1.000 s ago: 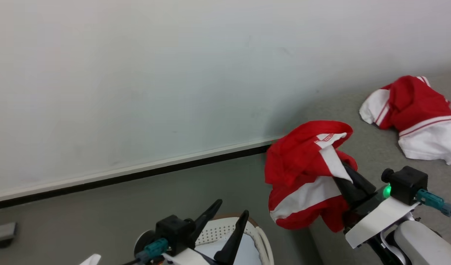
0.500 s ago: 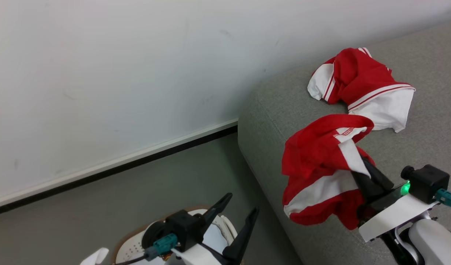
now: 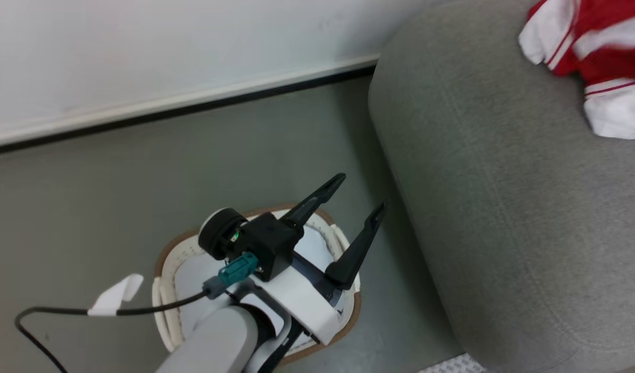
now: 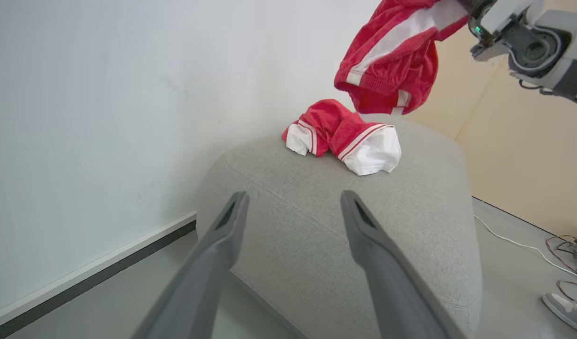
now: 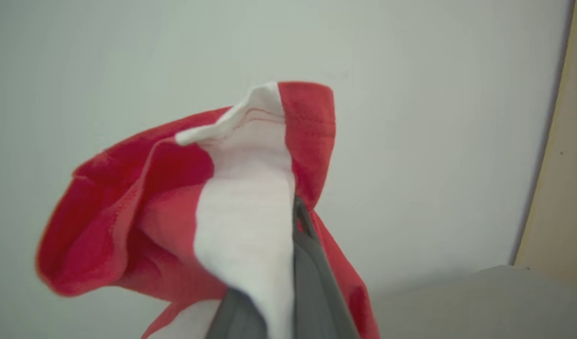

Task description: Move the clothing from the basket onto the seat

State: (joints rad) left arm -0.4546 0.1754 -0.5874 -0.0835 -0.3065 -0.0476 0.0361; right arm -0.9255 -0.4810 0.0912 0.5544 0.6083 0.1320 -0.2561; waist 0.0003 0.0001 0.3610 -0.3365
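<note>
Left gripper [image 3: 360, 192], jaws wide, over basket [image 3: 161, 259]; sofa [image 3: 504, 207] edge at 3 o'clock. Right gripper's [image 5: 293, 230] jaws clamp garment [image 4: 387, 70] above it.

White wall [image 3: 141, 41], pale skirting [image 3: 193, 97] with black strip underneath, grey floor [image 3: 89, 197]. Tan panel [image 4: 519, 141] on far side. Loose cables [image 4: 564, 245] (white plus coloured) near a grey shoe [image 4: 568, 310].

Blk-fingered L tool [image 3: 361, 192], white wrist [image 3: 302, 303], grey forearm [image 3: 219, 342], teal plug [image 3: 238, 269], blk cable [image 3: 141, 310]
</note>
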